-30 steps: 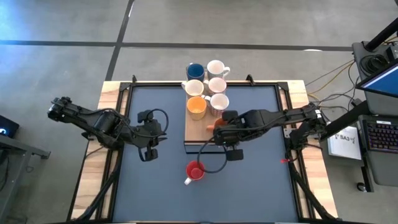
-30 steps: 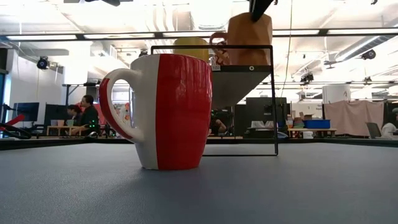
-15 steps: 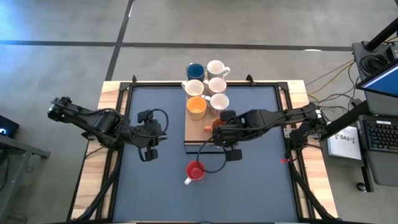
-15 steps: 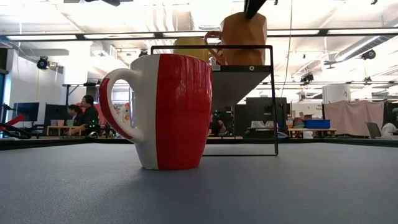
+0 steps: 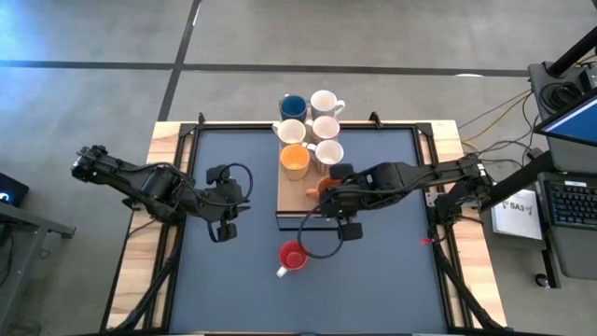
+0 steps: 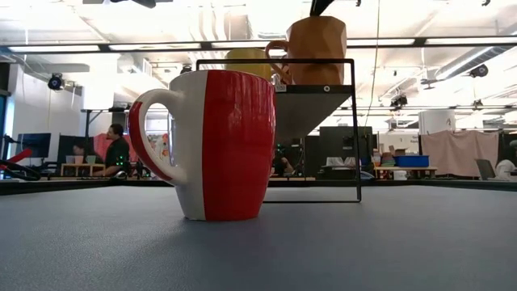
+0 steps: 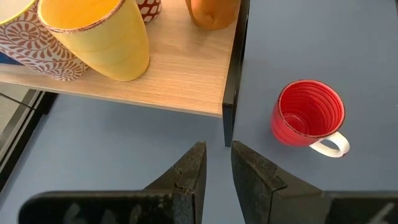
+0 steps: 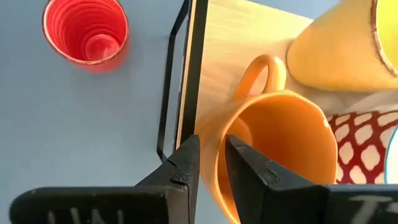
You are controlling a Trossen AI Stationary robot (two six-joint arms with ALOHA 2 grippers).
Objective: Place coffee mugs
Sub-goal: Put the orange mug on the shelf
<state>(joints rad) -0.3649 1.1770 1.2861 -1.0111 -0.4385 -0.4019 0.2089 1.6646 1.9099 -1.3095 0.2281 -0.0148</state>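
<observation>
A light-wood board [image 5: 297, 191] sits raised on a black frame at the table's middle. On its far part stand a blue mug [image 5: 293, 106], white mugs [image 5: 324, 101], a yellow-orange mug [image 5: 295, 159] and a patterned mug [image 5: 328, 154]. At its near end stands the brown-orange mug [image 6: 317, 50], upright on its base, with my right gripper [image 5: 324, 194] shut on its rim. A red mug [image 5: 292, 257] stands on the blue mat, nearer than the board. My left gripper [image 5: 242, 198] waits left of the board, narrowly open, nothing between its fingers [image 7: 193, 168]. My right gripper has the brown-orange mug's rim wall [image 8: 212, 144], about a quarter round from the handle [image 8: 261, 71]. One finger [image 8: 244, 171] is inside the mug and one [image 8: 185, 165] outside. The fingers slant down from above. The mug stands upright on the board's near end.
The board's black frame [image 8: 186, 74] drops to the mat beside the red mug [image 8: 86, 31]. The yellow-orange mug [image 8: 336, 50] and the patterned mug [image 8: 364, 140] stand close behind the brown-orange one. Bare blue mat [image 5: 392, 271] lies left and right of the board. People sit in the room beyond.
The brown-orange mug has shifted a little sideways at the board's near end, then stayed still for the last half second. My right gripper has tipped slightly over it. The red mug has not moved.
</observation>
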